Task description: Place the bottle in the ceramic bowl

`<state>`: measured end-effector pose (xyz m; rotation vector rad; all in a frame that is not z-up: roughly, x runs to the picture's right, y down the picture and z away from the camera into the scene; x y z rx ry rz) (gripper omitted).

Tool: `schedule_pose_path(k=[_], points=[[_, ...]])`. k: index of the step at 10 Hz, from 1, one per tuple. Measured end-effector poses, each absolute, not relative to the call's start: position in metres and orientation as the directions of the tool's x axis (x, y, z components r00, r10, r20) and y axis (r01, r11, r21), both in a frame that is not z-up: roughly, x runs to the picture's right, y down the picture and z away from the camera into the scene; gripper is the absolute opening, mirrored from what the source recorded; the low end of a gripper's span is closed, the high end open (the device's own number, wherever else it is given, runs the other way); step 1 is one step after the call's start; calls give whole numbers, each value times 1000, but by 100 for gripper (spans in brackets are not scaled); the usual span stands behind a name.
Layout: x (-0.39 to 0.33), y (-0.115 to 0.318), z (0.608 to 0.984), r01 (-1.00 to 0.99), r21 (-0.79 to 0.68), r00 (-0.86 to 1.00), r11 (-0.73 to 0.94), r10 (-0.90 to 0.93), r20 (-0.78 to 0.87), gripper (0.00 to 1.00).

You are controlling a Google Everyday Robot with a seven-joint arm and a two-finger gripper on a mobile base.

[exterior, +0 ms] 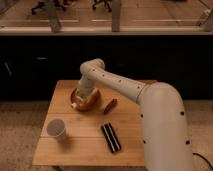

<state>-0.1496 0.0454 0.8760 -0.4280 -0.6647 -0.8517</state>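
Note:
The glossy orange-brown ceramic bowl (95, 103) sits on the wooden table (75, 150), toward its back. My gripper (82, 98) hangs down over the left half of the bowl, at the end of the white arm that reaches in from the right. A small pale whitish bottle (75, 105) shows at the gripper's lower end, by the bowl's left rim. I cannot tell whether it is held or resting in the bowl. The gripper hides much of the bowl's inside.
A reddish-brown oblong thing (110, 105) lies just right of the bowl. A white paper cup (56, 129) stands at the front left. A black flat oblong object (111, 137) lies at the front middle. A dark counter runs behind the table.

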Motion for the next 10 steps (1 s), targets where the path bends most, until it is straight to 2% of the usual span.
schedule_pose_path(k=[1,6,7,8,10], points=[[-150,46,877,804,-87,476,589,-548,688,12],[-149,41,878,810,-83,473,581,-562,679,64],[-149,39,878,808,-84,476,584,-562,676,72],[-149,38,878,805,-84,481,588,-563,672,79],[-148,37,878,801,-83,488,592,-567,664,80]])
